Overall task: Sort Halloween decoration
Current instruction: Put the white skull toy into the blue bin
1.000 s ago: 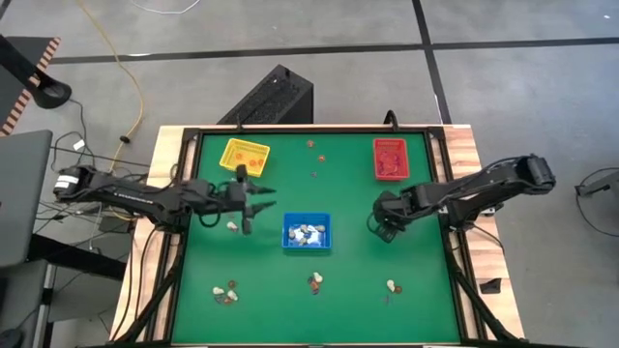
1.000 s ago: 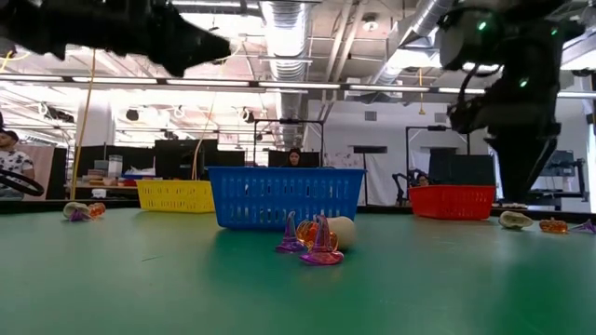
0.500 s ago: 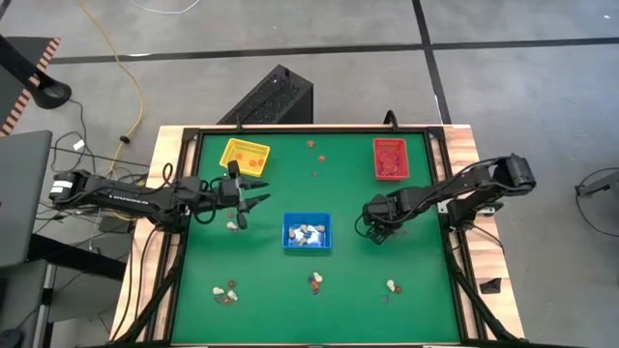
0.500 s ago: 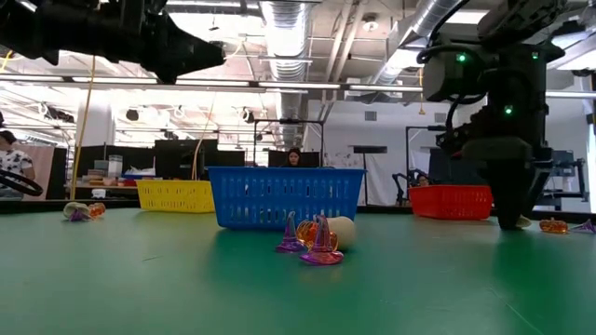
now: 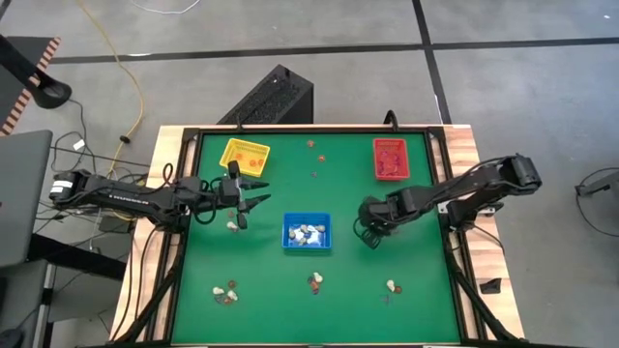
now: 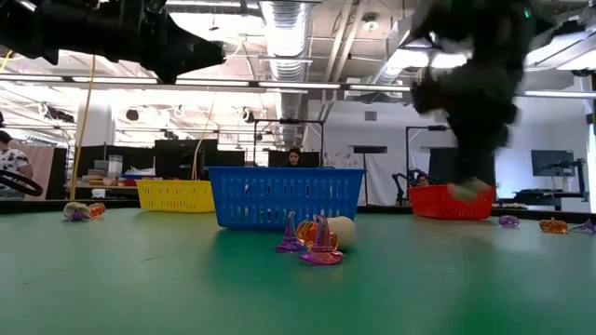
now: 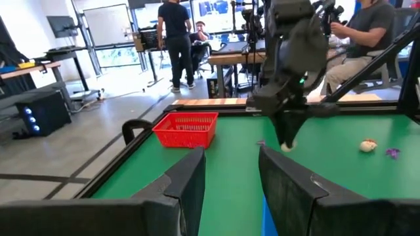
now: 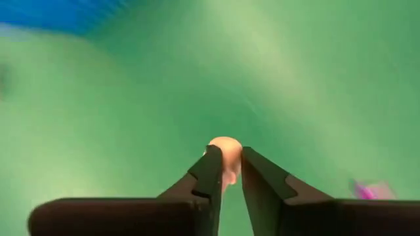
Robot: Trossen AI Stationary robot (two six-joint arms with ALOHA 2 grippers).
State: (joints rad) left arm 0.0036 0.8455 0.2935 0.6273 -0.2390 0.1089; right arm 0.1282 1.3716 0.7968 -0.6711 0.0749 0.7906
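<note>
Right gripper (image 8: pixel 226 172): fingers clamped on a pale orange trinket (image 8: pixel 226 152), above the green worktop (image 5: pixel 416 280) beside the blue tray (image 5: pixel 306 233). Left gripper (image 5: pixel 253 202): fingers apart, near the yellow tray (image 5: pixel 244 155).

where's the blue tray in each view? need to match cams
High view: blue tray at the table's middle, whitish trinkets inside.
Low view: blue tray centre frame, behind a purple trinket cluster.
Left wrist view: only a blue sliver between the left tool's fingers, probably the tray.
Right wrist view: blurred blue patch at the upper left, likely the tray.
Shared landmark: the red tray, also in the low and left wrist views.
</note>
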